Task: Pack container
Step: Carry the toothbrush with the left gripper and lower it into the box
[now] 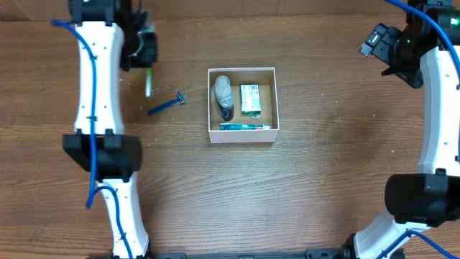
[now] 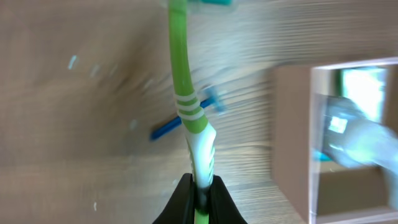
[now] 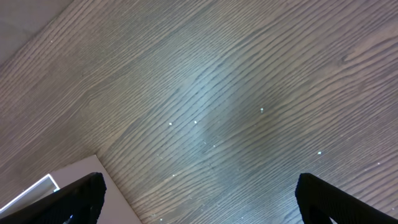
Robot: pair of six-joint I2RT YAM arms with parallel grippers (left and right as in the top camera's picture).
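Note:
The container (image 1: pixel 242 134) is a small square white-walled box with a tan floor at the table's middle. Inside lie a clear bottle (image 1: pixel 223 95), a green and white box (image 1: pixel 250 98) and a teal tube (image 1: pixel 241 126). My left gripper (image 2: pixel 200 186) is shut on a green and white toothbrush (image 2: pixel 185 93), held above the table left of the container; it also shows in the overhead view (image 1: pixel 149 80). A blue razor (image 1: pixel 166 104) lies on the table below it. My right gripper (image 3: pixel 199 202) is open and empty at the far right, above bare wood.
The container's corner (image 3: pixel 37 186) shows at the lower left of the right wrist view. The container's near wall (image 2: pixel 292 137) fills the right side of the left wrist view. The blue razor (image 2: pixel 168 127) shows blurred behind the toothbrush.

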